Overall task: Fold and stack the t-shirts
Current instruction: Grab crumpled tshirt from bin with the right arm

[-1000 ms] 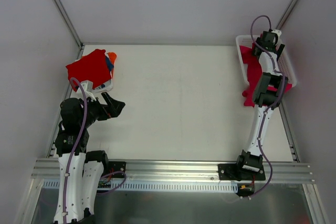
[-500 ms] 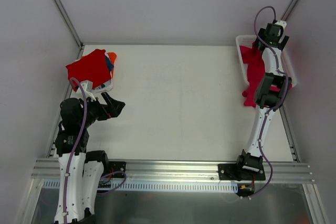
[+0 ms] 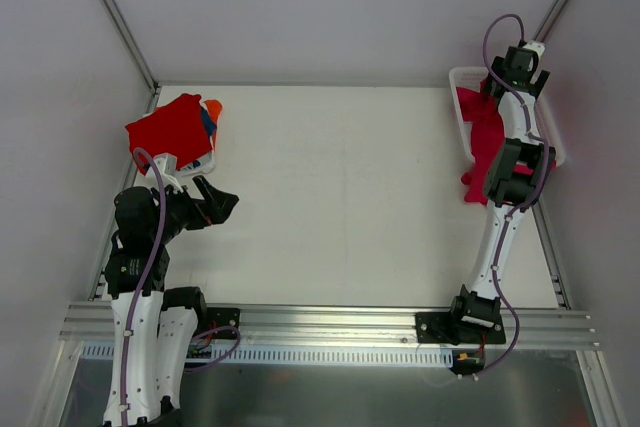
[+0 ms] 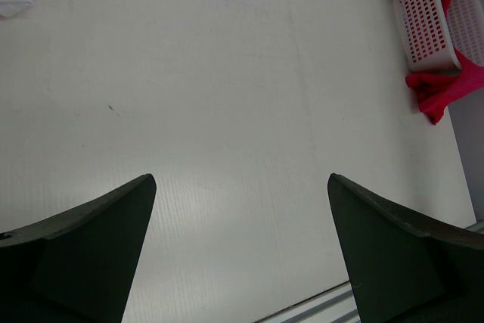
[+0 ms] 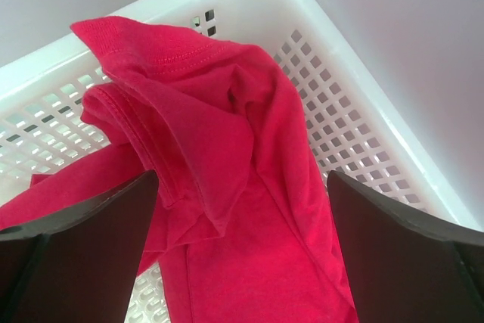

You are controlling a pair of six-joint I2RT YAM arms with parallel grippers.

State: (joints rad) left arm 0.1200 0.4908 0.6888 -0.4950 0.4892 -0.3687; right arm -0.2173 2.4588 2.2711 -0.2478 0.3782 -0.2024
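Right hand (image 5: 242,179) (fingers wide) just over magenta-pink t-shirt (image 5: 227,134) in white basket (image 5: 363,104)

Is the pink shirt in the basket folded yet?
Not folded: the pink shirt lies bunched in the basket, with part draping over its rim onto the table.

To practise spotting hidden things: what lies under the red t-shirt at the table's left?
Under the red t-shirt, orange cloth, blue cloth and white cloth peek out; the rest is covered.
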